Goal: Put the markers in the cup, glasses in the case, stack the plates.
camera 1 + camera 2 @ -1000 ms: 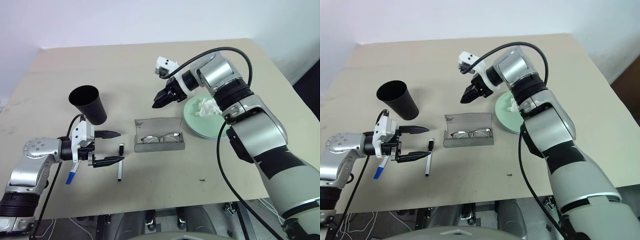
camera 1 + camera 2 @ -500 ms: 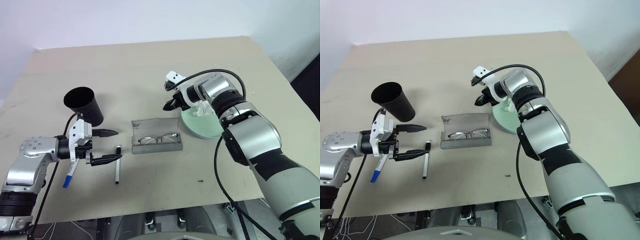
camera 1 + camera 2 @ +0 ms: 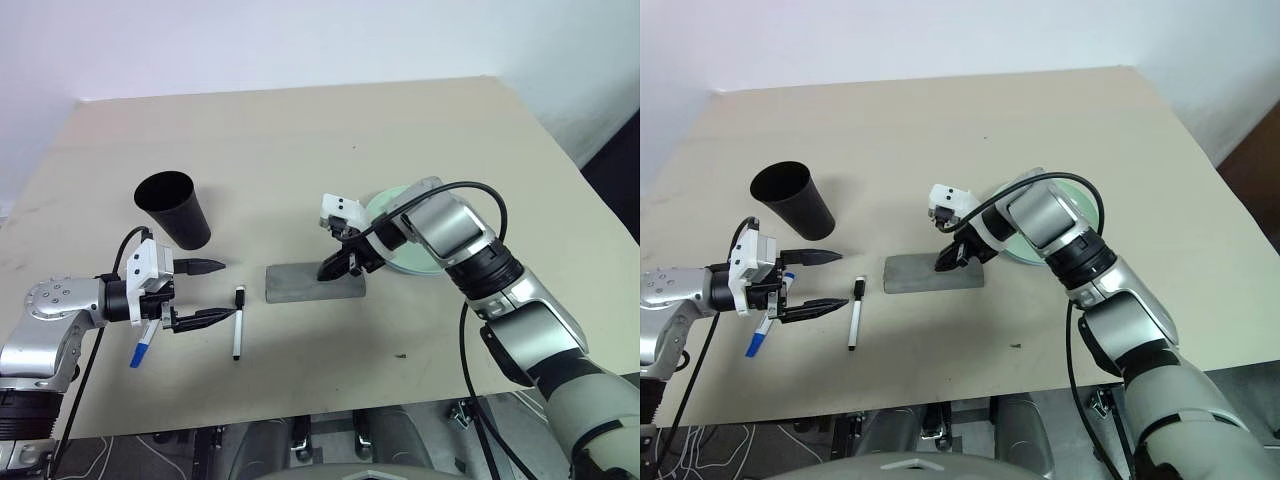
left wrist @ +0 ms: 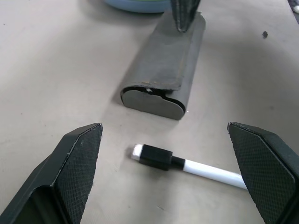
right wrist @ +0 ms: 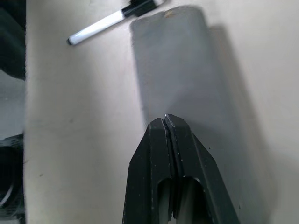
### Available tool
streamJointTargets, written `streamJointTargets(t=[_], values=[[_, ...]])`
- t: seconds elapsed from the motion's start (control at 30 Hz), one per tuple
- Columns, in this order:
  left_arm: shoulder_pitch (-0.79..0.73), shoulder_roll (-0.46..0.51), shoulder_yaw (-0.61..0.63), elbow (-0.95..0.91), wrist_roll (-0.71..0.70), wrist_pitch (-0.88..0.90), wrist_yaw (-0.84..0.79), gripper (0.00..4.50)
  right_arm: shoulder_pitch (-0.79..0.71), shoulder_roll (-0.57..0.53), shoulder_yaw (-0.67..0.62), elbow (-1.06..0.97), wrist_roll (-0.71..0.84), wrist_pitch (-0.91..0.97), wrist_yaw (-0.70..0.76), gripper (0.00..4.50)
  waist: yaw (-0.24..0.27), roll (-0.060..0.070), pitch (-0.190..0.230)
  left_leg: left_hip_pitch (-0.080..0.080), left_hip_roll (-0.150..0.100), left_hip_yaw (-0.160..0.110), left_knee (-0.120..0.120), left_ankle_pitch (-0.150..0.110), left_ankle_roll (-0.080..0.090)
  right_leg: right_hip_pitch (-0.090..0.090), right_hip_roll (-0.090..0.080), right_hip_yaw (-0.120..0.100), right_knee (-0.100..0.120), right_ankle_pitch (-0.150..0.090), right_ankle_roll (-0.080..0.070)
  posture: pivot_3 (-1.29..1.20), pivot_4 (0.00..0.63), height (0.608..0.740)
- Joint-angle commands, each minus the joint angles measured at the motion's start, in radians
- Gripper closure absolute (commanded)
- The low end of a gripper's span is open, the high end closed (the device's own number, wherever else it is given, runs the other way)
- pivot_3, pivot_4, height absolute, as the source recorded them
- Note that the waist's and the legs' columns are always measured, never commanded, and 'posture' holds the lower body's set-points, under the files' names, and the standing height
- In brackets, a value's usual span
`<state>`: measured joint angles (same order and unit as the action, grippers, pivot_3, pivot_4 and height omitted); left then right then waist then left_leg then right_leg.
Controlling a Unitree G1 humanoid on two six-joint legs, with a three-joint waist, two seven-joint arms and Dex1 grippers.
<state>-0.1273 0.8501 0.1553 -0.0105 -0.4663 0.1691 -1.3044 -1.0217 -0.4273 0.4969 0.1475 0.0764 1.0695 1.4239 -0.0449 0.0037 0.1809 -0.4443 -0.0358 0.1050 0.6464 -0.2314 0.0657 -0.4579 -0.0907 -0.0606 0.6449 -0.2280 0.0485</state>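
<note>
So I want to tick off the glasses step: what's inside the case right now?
That cannot be seen: the case lies closed and its grey lid covers the inside. The shut right gripper rests its tips on the lid.

Test bench, bare beige table [image 3: 300, 130], white wall [image 3: 250, 40]

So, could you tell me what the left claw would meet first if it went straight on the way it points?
Probably the black-capped white marker, lying just ahead between the open left claw fingers; beyond it, the closed flat grey case. Depth is uncertain.
</note>
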Motion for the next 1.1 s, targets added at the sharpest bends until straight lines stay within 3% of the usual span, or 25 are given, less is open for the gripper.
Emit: streamJointTargets(t=[0.03, 0.27, 0.67, 0.87, 1.1], values=[[-0.002, 0.023, 0.05, -0.002, -0.01, -0.007, 0.007, 0.0, 0.022, -0.017, 0.001, -0.096, 0.054, 0.022, -0.025, 4.46, 0.0, 0.0, 0.0, 0.0, 0.0, 0.0, 0.0, 0.0, 0.0, 0.0, 0.0, 0.0, 0.0, 0.0, -0.001, 0.0, 0.15, 0.74], [0.035, 0.016, 0.083, -0.034, -0.03, 0.012, 0.027, 0.0, 0.047, -0.015, 0.024, -0.077, 0.086, 0.006, -0.095, 4.46, 0.0, -0.001, 0.0, 0.0, 0.0, 0.001, 0.0, 0.001, -0.001, -0.001, 0.0, 0.0, 0.0, 0.0, -0.001, 0.0, 0.15, 0.74], [0.156, 0.042, 0.192, -0.132, -0.084, 0.084, 0.053, 0.0, -0.035, -0.015, -0.159, -0.096, 0.375, 0.112, -0.037, 4.46, 0.001, -0.001, 0.0, 0.0, 0.0, 0.0, -0.001, 0.0, 0.0, -0.001, 0.0, -0.001, 0.0, 0.001, 0.0, 0.0, 0.15, 0.74], [0.182, 0.048, 0.224, -0.147, -0.087, 0.093, 0.072, 0.0, -0.012, 0.021, -0.091, -0.006, 0.328, 0.038, -0.112, 4.46, 0.0, -0.001, 0.0, 0.0, 0.0, 0.001, -0.002, 0.0, 0.0, -0.001, -0.001, -0.001, -0.002, 0.0, -0.002, 0.0, 0.15, 0.74], [0.216, 0.05, 0.263, -0.165, -0.092, 0.1, 0.094, 0.0, 0.059, -0.018, 0.047, -0.01, 0.234, -0.11, -0.118, 4.46, 0.001, -0.001, 0.0, 0.0, 0.0, 0.001, -0.003, 0.0, 0.0, -0.001, -0.001, -0.001, -0.007, 0.0, -0.002, 0.0, 0.15, 0.74]])
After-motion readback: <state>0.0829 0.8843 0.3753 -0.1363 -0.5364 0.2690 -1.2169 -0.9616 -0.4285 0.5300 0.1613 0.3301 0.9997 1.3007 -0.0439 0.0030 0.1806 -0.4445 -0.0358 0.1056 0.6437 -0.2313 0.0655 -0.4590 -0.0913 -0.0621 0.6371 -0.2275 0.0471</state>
